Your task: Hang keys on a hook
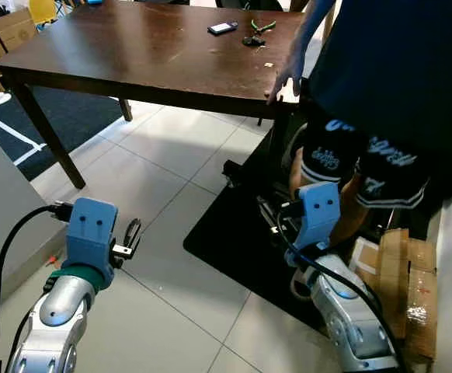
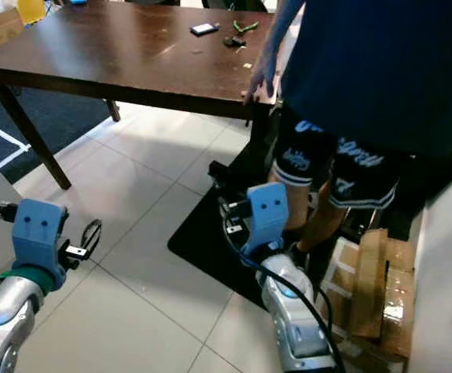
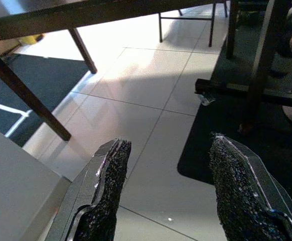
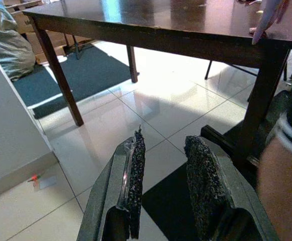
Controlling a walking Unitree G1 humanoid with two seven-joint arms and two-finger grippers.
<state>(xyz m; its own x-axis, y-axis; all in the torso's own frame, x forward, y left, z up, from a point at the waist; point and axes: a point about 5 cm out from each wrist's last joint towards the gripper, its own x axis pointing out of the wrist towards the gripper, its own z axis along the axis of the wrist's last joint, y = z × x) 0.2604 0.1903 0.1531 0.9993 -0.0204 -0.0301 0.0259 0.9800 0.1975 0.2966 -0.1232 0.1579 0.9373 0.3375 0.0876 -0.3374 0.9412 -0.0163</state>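
Dark brown tabletop stands far and left of centre, on a white tiled floor. At its far right part lies a bunch of keys, dark, with a green piece just beyond it; whether the green piece is joined to the keys cannot be told. A small dark phone-like object lies just left of the keys.

A person in a dark blue shirt and dark printed shorts stands at the right corner of the tabletop, one hand resting on its near right edge. The person stands on a black mat.

Left gripper: low at near left, above the floor tiles, well apart from the tabletop. Jaws spread wide, nothing between them. Its blue wrist housing shows in the head view.

Right gripper: low at near right, over the edge of the black mat, just beside the person's leg. Jaws parted by a narrow gap, nothing held.

Cardboard boxes sit at near right on the floor. A dark blue rug lies under the left end of the tabletop. More cardboard boxes at far left.
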